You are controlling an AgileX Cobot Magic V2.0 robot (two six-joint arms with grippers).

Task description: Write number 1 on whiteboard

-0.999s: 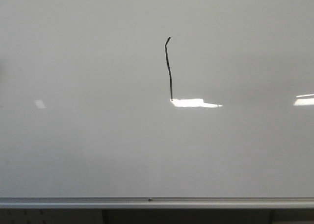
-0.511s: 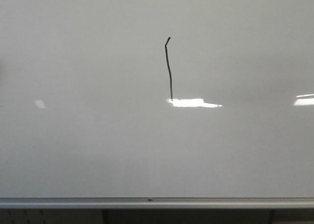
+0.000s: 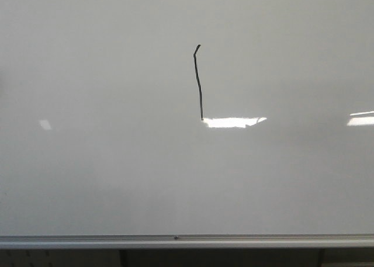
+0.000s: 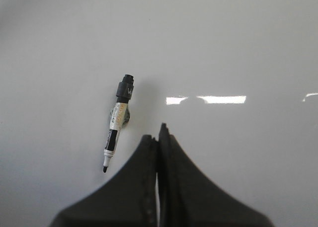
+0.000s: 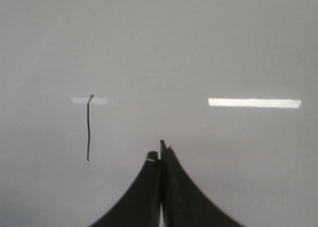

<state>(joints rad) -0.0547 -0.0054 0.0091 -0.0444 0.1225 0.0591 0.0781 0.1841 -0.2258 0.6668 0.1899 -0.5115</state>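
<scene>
The whiteboard (image 3: 117, 179) fills the front view, glossy pale grey, with a silver rail along its lower edge. The number 1 (image 3: 198, 83) is a thin black near-vertical stroke with a short hook at its top; it also shows in the right wrist view (image 5: 88, 130). A white and black marker (image 4: 117, 125), uncapped with its tip bare, lies on the board in the left wrist view, beside my left gripper (image 4: 158, 137), which is shut and empty. My right gripper (image 5: 160, 155) is shut and empty, apart from the stroke. Neither gripper shows in the front view.
Bright rectangular light reflections lie on the board (image 3: 234, 122), one just at the foot of the stroke and another at the right edge (image 3: 361, 118). The silver frame rail (image 3: 175, 241) runs along the lower edge, with dark space below it.
The front view has shifted slightly: the stroke and the reflections sit a few pixels to the left. The stroke itself has not changed.
</scene>
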